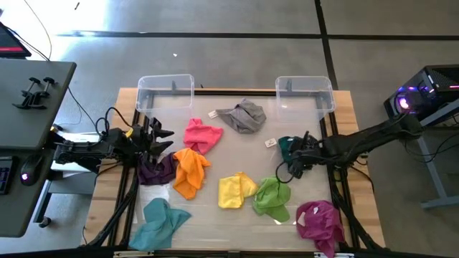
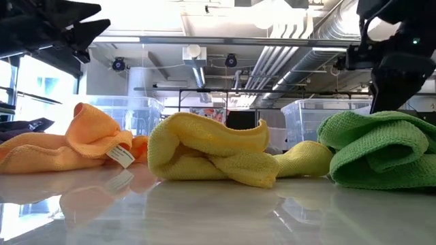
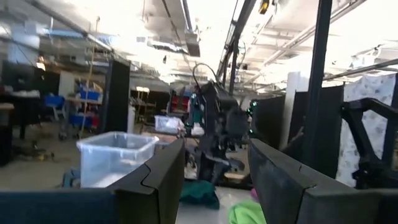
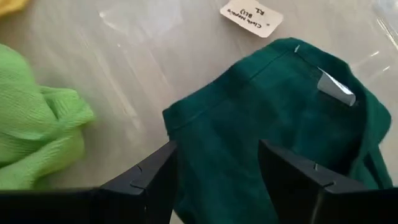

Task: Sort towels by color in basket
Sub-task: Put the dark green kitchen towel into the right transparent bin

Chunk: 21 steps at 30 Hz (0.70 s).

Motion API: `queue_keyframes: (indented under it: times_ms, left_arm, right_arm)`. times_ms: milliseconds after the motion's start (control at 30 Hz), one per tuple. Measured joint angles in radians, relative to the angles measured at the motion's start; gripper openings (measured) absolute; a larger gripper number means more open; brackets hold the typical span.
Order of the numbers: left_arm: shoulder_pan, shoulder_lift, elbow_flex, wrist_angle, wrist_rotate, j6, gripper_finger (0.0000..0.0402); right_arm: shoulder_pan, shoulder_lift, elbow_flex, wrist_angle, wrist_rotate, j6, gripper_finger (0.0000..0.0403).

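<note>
Right claw (image 4: pixel 214 180) spread over dark green towel (image 4: pixel 273 124); left claw (image 1: pixel 159 140) spread, empty, near table's left edge.

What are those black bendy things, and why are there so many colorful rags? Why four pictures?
Those are two robot arms, each ending in two fingers that pinch. Four cameras look at once: one from above, one lying at table height, and one riding on each wrist.

On the wooden table lie small soft cloths: pink, grey, orange, yellow, lime green, magenta, teal, purple and dark green. Two clear plastic bins wait at the far edge.

The right gripper hangs open just over the dark green cloth, holding nothing. The left gripper is open and empty too, up in the air by the purple cloth.
</note>
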Motion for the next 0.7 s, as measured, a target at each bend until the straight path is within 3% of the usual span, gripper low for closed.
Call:
queue_keyframes:
  times_ms: [267, 367, 467, 567, 700]
  left_arm:
    - [0.0, 0.0, 0.0, 0.017, -0.002, 0.05, 0.0162]
    - [0.0, 0.0, 0.0, 0.017, -0.003, 0.052, 0.0162]
    - [0.0, 0.0, 0.0, 0.013, -0.004, 0.064, 0.0162]
    - [0.0, 0.0, 0.0, 0.004, -0.004, 0.062, 0.0162]
    - [0.0, 0.0, 0.0, 0.0, 0.004, 0.073, 0.0162]
  right_arm:
    - [-0.103, 0.018, 0.0, -0.031, -0.051, 0.102, 0.0215]
    - [-0.159, 0.018, 0.0, -0.056, -0.115, 0.121, 0.0229]
    - [-0.202, 0.023, -0.001, -0.082, -0.113, 0.158, 0.0248]
    - [-0.248, 0.062, -0.002, -0.108, -0.093, 0.221, 0.0255]
    - [-0.272, 0.146, -0.002, -0.098, -0.151, 0.263, 0.0251]
